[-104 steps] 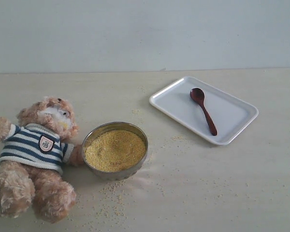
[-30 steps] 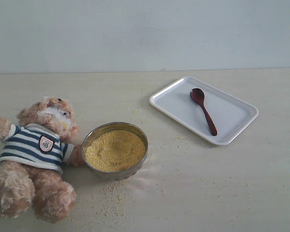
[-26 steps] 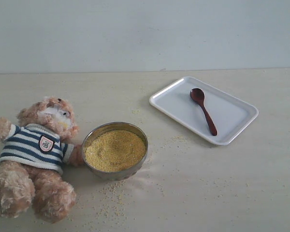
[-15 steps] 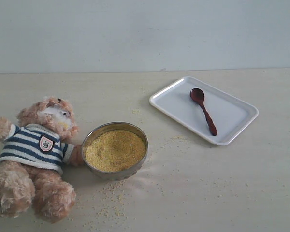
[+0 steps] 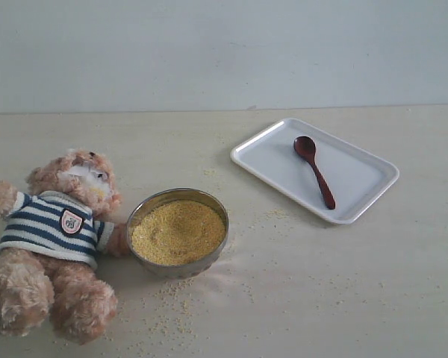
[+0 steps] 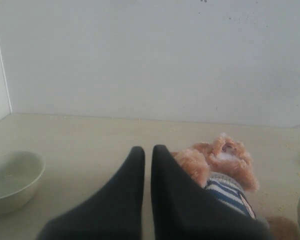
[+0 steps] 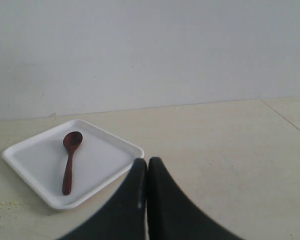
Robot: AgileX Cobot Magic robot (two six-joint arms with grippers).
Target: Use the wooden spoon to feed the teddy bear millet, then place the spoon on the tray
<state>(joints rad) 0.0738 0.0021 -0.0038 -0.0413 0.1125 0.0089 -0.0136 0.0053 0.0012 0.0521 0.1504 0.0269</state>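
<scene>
left gripper [image 6: 148, 150]: two dark tapered fingers pinched almost together, only a thin slit between them, nothing held. the teddy bear [image 5: 52, 231] is right beyond them. it's fluffy light-brown plush, flat on its back in a navy-and-white striped shirt, one paw up against the round metal bowl [image 5: 181, 270]. the bowl's filled with fine yellow millet [image 5: 178, 231], with loose grains scattered over the pale table [image 5: 343, 291]. further right is the flat white tray [image 5: 358, 175] with rounded corners, and the smooth dark wooden spoon [image 5: 316, 174] lies on it. right gripper [image 7: 147, 162] is fully closed and empty, near the tray.
</scene>
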